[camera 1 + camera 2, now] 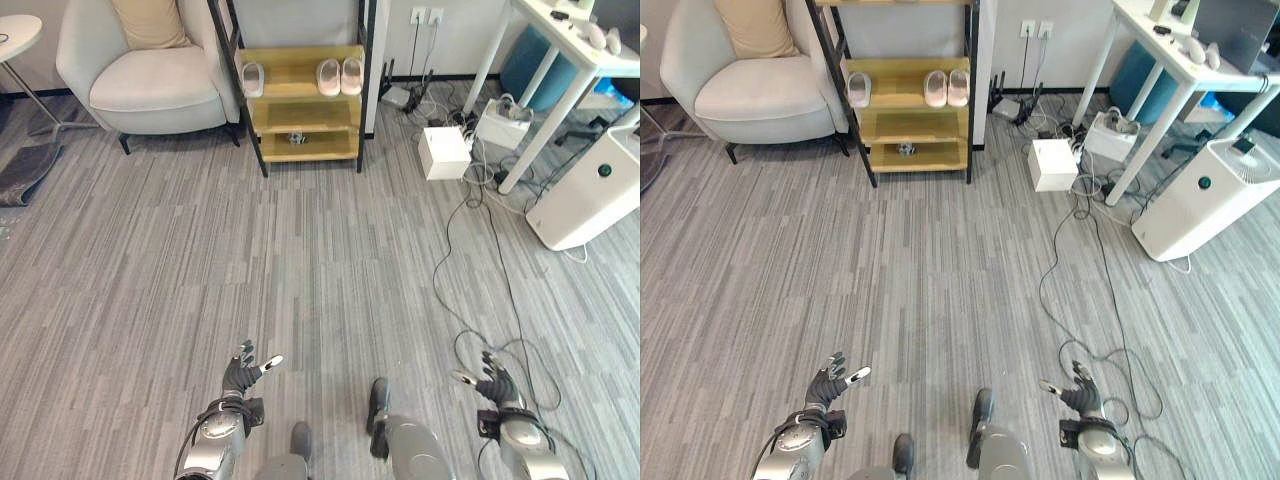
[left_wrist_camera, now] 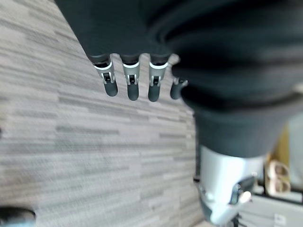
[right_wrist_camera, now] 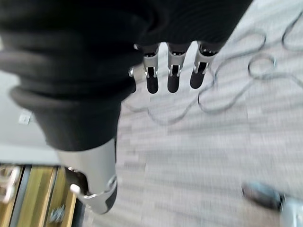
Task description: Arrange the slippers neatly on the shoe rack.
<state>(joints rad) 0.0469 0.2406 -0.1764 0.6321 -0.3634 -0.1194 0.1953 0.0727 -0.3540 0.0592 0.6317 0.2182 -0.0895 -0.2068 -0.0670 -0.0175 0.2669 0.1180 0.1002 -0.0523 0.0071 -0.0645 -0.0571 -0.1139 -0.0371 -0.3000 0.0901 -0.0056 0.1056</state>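
A wooden shoe rack with a black frame stands at the far side of the room. On a shelf below its top one a pair of pale slippers sits side by side at the right, and a single pale slipper lies at the left. My left hand hangs low at the near left, open and holding nothing, with its fingers straight. At the near right my right hand is open and holds nothing, its fingers over the floor.
A pale armchair stands left of the rack. A small dark object lies on the rack's lower shelf. Right of it are a white box, loose cables, a white table and a white appliance. Grey striped carpet lies between.
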